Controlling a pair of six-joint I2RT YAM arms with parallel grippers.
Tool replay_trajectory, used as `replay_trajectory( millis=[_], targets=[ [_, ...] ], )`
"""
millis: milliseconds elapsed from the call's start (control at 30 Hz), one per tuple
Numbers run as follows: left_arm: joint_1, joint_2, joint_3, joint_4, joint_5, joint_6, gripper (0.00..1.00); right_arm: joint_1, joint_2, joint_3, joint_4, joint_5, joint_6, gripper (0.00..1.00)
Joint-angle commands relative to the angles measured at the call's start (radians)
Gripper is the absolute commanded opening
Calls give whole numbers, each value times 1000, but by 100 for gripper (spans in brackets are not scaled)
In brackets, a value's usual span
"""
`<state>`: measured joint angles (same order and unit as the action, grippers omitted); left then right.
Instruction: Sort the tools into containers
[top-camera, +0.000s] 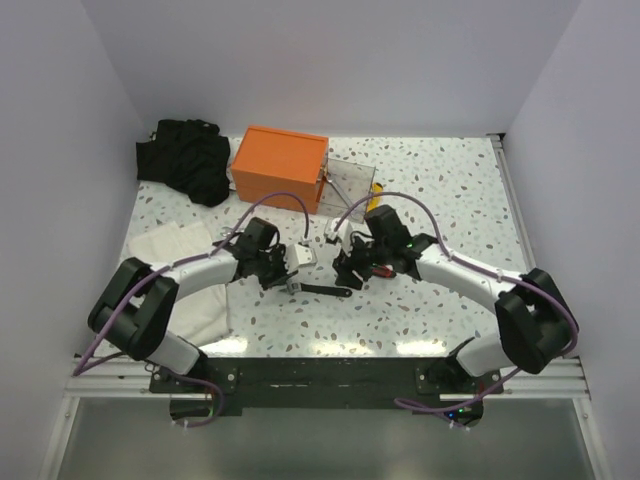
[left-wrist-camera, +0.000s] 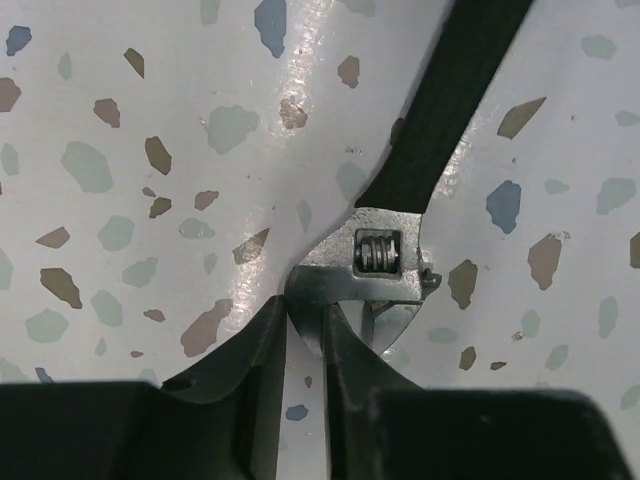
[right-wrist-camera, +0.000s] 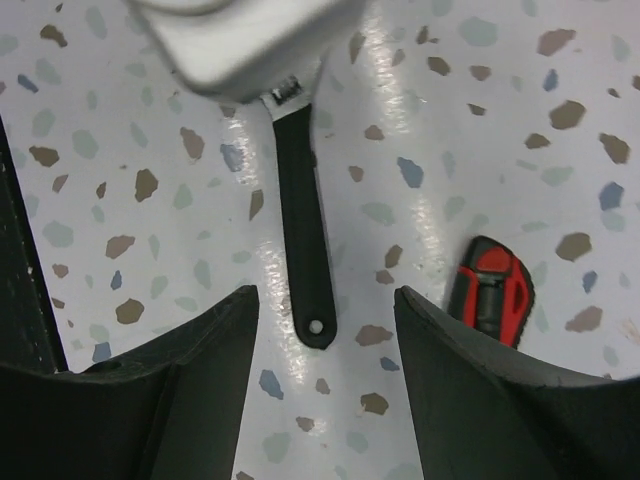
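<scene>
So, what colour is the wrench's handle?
The wrench handle is black; the right wrist view shows it best.

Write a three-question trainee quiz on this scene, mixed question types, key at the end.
1. True or false: the right gripper is open and the red-and-black utility knife lies loose beside it.
2. The left gripper has its tips at which part of the black-handled wrench? A) metal head B) handle end C) mid-handle
3. Fill in: the box at the far side is ____.
Key: 1 true; 2 A; 3 orange.

Black-handled silver wrench (left-wrist-camera: 415, 160), red-and-black utility knife (right-wrist-camera: 490, 300), orange box (top-camera: 280, 165), white table (top-camera: 450, 190) speckled brown and blue.
</scene>
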<state>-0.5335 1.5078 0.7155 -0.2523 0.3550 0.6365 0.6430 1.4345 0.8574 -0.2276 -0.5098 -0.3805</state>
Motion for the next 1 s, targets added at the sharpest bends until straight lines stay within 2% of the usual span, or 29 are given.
replay_trajectory(
  millis=[0,233,400,600,967],
  targets=[
    [9,116,73,-166,73,-76,16,73,44,9,48,17,-119,62],
    [30,216,237,-356,257,-115,4,135,78,12,54,56,-195,64],
    [69,301,329,-478,387,-90,1,162,86,-17,76,63,-221,64],
    [133,373,424,-553,510,-116,0,201,83,-26,51,53,-248,65],
    [190,420,487,-633,726,-176,0,260,148,-3,76,103,-219,65]
  ],
)
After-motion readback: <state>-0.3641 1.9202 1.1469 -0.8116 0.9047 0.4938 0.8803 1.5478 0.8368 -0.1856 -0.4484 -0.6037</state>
